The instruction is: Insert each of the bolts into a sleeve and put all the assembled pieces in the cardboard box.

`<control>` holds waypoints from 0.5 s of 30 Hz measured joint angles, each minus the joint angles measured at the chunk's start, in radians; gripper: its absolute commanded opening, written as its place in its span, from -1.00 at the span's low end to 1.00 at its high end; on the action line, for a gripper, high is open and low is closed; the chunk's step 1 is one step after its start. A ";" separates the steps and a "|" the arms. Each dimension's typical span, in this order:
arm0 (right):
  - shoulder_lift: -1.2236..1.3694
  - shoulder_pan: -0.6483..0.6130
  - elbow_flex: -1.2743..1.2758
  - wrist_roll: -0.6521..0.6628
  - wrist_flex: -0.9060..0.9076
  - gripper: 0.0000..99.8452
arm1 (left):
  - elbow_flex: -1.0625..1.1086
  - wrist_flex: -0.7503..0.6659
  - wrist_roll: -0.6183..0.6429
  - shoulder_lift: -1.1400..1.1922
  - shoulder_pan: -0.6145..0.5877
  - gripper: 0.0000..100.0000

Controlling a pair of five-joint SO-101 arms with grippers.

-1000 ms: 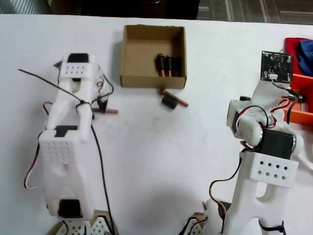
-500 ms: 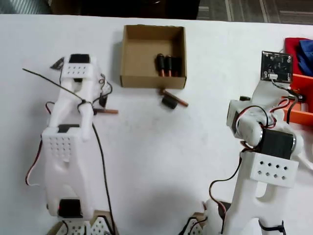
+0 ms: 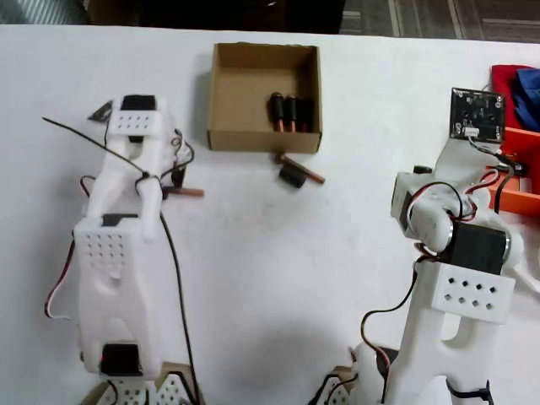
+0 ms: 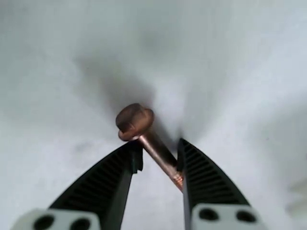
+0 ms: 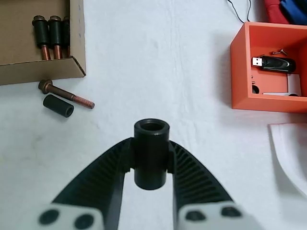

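- Bolt (image 4: 144,136) lies on the table between the left claw's open jaws. The jaws are open around the shank just below the head and the head points away from the claw.
- Gripping there would leave only the head and a short stub of shank sticking out above the grip. My read: the threaded end is what has to mate with a sleeve.
- Sleeve (image 5: 151,158) is clamped in the right claw (image 5: 151,146), one jaw on each side. It stands upright with the open bore facing the wrist camera, which looks like a receiving pose for the bolt.
- The left arm (image 3: 118,253) reaches forward over the table (image 3: 270,278), its wrist short of the cardboard box (image 3: 263,140) and off to the box's left. The bolt on the table sticks out sideways towards the table centre.
- There is a shadow under the head, but the bolt rests on the surface.
- The right arm (image 3: 456,253) is folded back on its own side, well apart from the left arm. Its wrist is beside the orange bin (image 5: 238,72), which holds a USB stick (image 5: 273,63).
- Assembled pieces (image 3: 289,112) lie side by side in the box against its right wall.
- One loose bolt (image 5: 67,96) and one loose sleeve (image 5: 58,106) lie just outside the box's front wall. They are right next to each other and not joined.
- Judgement: this is the step of picking up the bolt. Only the sleeve is gripped and the claws are far apart, so they have to come together and line up on one axis. The loose pair is left for after.
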 measured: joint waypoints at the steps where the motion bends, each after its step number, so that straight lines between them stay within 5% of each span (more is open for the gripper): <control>1: 0.000 0.000 0.000 0.000 0.000 -0.96 | -0.006 0.000 0.000 0.009 0.000 -0.88; 8: 0.000 0.000 0.000 0.000 0.000 -0.96 | -0.069 -0.009 -0.089 0.080 0.006 -0.95; 15: 0.000 0.000 0.000 0.000 0.000 -0.96 | -0.233 0.147 -0.592 0.103 0.003 -0.95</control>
